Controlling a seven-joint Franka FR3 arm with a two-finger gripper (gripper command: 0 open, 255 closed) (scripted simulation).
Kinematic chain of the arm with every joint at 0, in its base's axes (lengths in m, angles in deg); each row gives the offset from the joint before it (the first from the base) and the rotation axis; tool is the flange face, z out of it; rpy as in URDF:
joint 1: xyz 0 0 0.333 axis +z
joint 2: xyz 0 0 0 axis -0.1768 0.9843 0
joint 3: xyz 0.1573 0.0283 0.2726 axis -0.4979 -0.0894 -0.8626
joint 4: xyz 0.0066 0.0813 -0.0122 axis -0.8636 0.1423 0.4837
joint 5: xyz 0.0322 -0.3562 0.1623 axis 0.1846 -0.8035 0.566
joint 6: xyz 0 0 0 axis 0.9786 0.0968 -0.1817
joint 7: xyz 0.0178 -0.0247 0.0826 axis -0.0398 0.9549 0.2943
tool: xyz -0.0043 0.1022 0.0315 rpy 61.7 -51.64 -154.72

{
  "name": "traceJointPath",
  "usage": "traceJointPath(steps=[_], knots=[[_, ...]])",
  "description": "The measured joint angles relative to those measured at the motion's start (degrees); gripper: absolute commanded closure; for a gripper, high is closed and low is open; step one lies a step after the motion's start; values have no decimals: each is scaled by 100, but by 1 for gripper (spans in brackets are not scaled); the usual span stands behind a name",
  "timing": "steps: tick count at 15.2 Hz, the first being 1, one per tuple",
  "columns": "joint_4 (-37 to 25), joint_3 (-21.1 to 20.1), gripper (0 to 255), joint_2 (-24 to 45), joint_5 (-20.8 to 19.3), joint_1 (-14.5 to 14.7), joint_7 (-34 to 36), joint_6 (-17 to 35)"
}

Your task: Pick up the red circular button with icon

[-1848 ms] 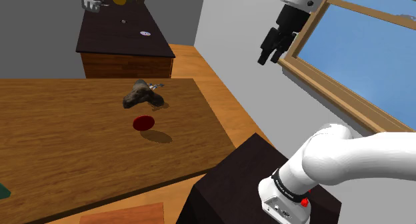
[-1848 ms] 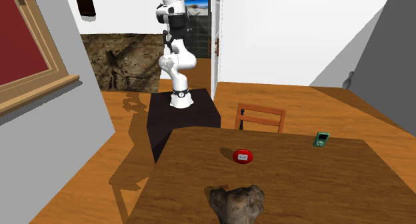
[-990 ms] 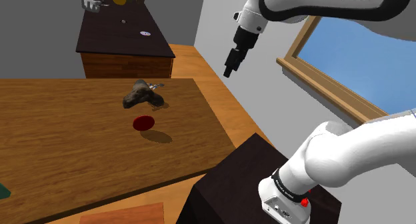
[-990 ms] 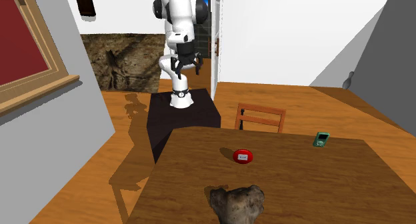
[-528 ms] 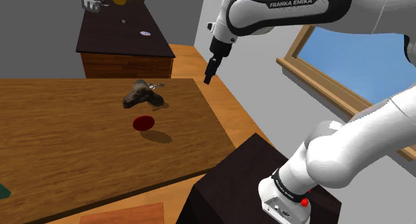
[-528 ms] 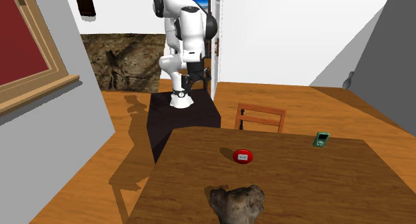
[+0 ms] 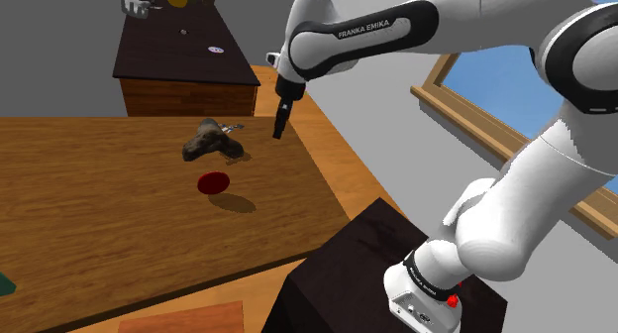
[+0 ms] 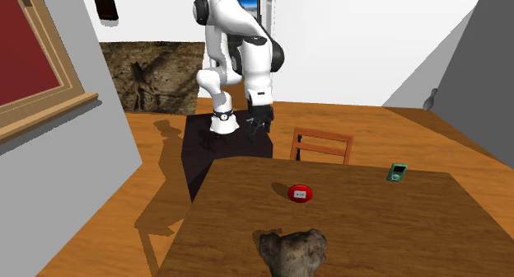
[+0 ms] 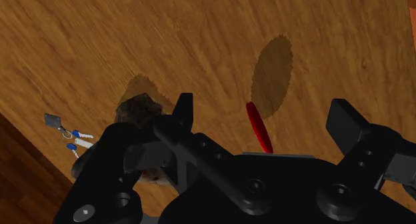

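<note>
The all-black pincer hung wide open and empty over the brown wooden counter. Below its tips, well apart from them, lay the flat red circular button with white icon. Descending centred, with the jaws straddling its thin rim and clear of the lumpy grey-brown rock beyond, seemed wisest.

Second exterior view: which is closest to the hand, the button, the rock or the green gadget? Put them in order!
1. The button, mid-table, nearest the raised hand.
2. The rock, by the near edge, beyond the button.
3. The green gadget, far over toward the view's right.
</note>
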Motion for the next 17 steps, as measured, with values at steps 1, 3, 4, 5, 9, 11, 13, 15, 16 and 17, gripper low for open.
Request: traceJointPath(steps=[1, 3, 4, 5, 9, 11, 13, 15, 16, 17], knots=[[-99, -29, 0, 209, 0, 28, -116, 113], [-371, -109, 0, 623, -9, 101, -302, 262], [-527, -143, 0, 828, -17, 124, -411, 314], [-626, -188, 0, 1005, -32, 165, -488, 396], [-1080, -339, 0, 1714, -114, 275, -866, 661], [-1372, -413, 0, 2065, -180, 342, -1026, 725], [-1588, -482, 0, 2389, -247, 392, -1215, 836], [-1873, -550, 0, 2746, -330, 467, -1371, 908], [-2058, -576, 0, 2950, -370, 495, -1452, 930], [-2138, -591, 0, 3060, -393, 521, -1479, 958]])
